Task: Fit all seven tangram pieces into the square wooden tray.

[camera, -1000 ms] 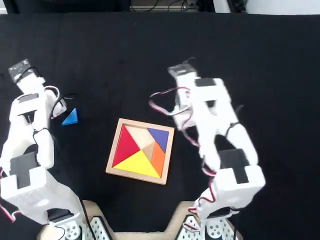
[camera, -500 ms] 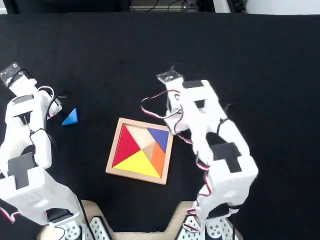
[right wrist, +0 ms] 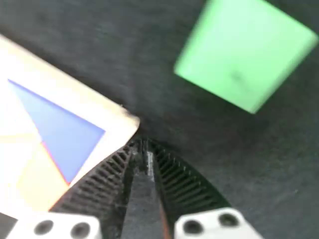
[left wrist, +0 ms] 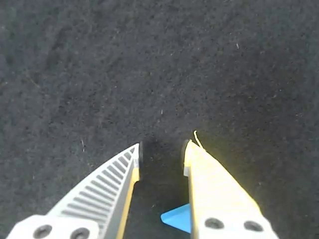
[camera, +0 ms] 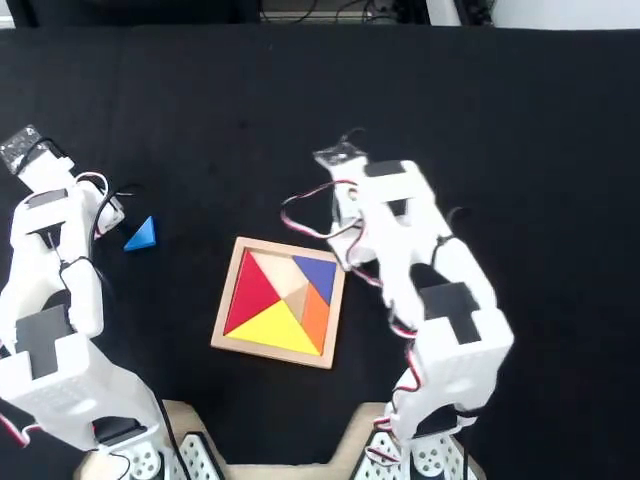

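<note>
The black worktop (camera: 520,120) carries the tray (camera: 226,296), holding red, yellow, orange, blue and pale pieces (camera: 258,292). The right gripper (right wrist: 142,147), closed and empty, is at the tray's far right corner, near a green square (right wrist: 244,62). Well left of the tray, the left gripper (left wrist: 162,152) gapes beside a blue triangle (camera: 141,235).

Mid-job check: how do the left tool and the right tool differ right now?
The left tool is open, with a gap between its tips; the right tool is shut. The left tool hangs over the black cloth with the blue triangle beside it; the right tool sits at a corner of the tray, near the green square. The left tool looks pale and yellow, the right tool dark. Neither holds a piece.
</note>
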